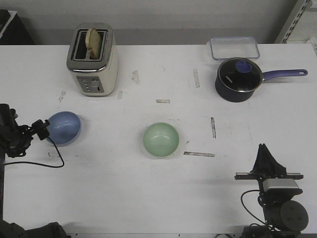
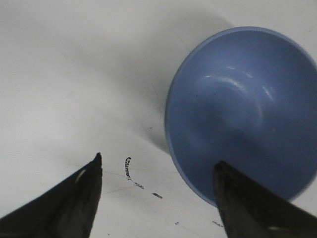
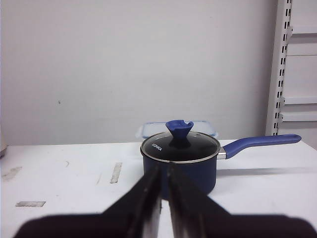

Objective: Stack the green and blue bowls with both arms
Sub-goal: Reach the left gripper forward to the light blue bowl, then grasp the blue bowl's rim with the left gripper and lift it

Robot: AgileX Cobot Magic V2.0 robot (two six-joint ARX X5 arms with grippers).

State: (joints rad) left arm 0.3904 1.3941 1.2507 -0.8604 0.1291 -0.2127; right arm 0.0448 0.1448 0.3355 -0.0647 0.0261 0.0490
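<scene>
The blue bowl [image 1: 64, 127] sits upright on the white table at the left. My left gripper [image 1: 43, 128] is open above the bowl's near-left rim. In the left wrist view the bowl [image 2: 242, 109] fills the upper right, one finger overlaps its rim, and the gripper [image 2: 157, 161] holds nothing. The green bowl [image 1: 161, 140] sits upright at the table's middle, alone. My right gripper [image 1: 264, 147] is at the front right, well away from both bowls. In the right wrist view it [image 3: 164, 167] is shut and empty, pointing at the saucepan.
A cream toaster [image 1: 92, 59] with bread stands at the back left. A dark navy saucepan [image 1: 239, 79] with a lid and long handle stands at the back right; it also shows in the right wrist view [image 3: 179, 161]. A clear lidded container [image 1: 234, 48] lies behind it. Tape marks dot the table.
</scene>
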